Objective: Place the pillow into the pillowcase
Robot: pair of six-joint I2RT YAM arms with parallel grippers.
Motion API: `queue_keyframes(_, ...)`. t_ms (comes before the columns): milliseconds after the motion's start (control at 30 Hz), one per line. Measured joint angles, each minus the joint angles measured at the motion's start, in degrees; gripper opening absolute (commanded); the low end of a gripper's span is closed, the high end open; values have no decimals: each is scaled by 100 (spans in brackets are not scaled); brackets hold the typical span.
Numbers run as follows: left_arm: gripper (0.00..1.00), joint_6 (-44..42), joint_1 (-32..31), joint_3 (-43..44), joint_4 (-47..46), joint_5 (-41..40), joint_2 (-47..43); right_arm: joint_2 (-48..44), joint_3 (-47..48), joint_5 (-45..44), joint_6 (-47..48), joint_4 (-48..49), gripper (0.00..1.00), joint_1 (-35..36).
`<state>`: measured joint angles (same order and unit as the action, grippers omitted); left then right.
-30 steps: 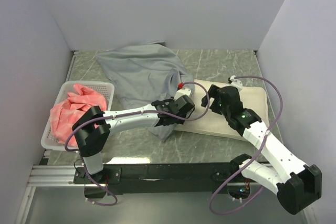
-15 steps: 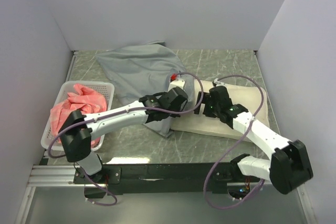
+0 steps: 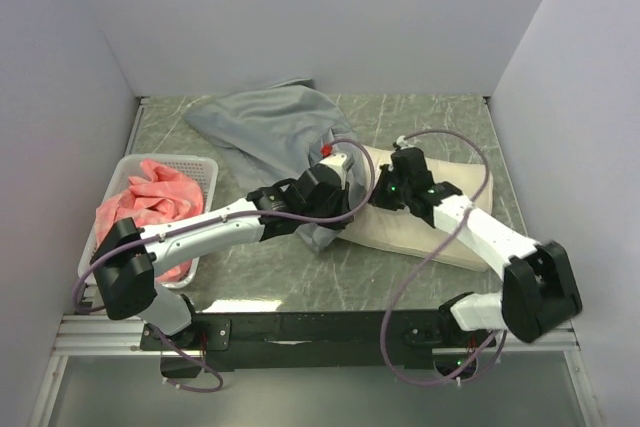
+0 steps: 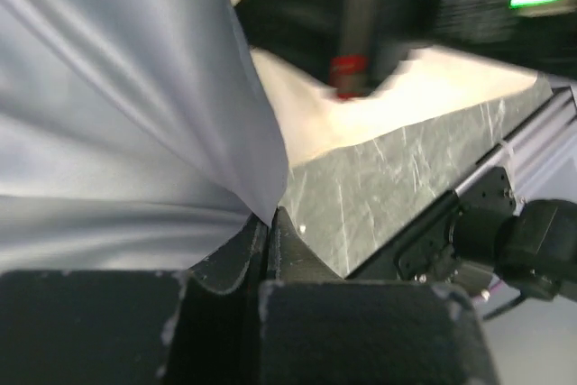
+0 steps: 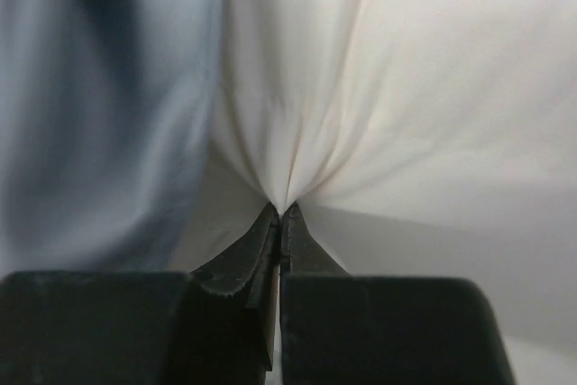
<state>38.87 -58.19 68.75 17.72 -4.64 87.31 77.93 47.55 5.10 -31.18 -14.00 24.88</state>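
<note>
Basket (image 3: 190,160) of pink cloth (image 3: 140,209) sits left; left gripper (image 4: 269,218) pinches pillowcase (image 3: 270,137), right gripper (image 5: 280,214) pinches pillow (image 3: 395,232) beside it.

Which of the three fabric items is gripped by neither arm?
The pink-red cloth heaped in the white basket; the left gripper pinches the grey pillowcase, the right gripper the cream pillow.

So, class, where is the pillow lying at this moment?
In the top view the pillow lies on the right half of the table, just right of the grey pillowcase. The right gripper is pinching its cream fabric.
</note>
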Motion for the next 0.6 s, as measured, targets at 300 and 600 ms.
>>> queue_keyframes(300,1,105,-20,-343,-236,345,-474,-1910,413,-286,-608,-1193,0,33)
queue_keyframes(600,1,109,-404,-15,-374,719,-743,-1823,125,-1095,-1419,-852,0,382)
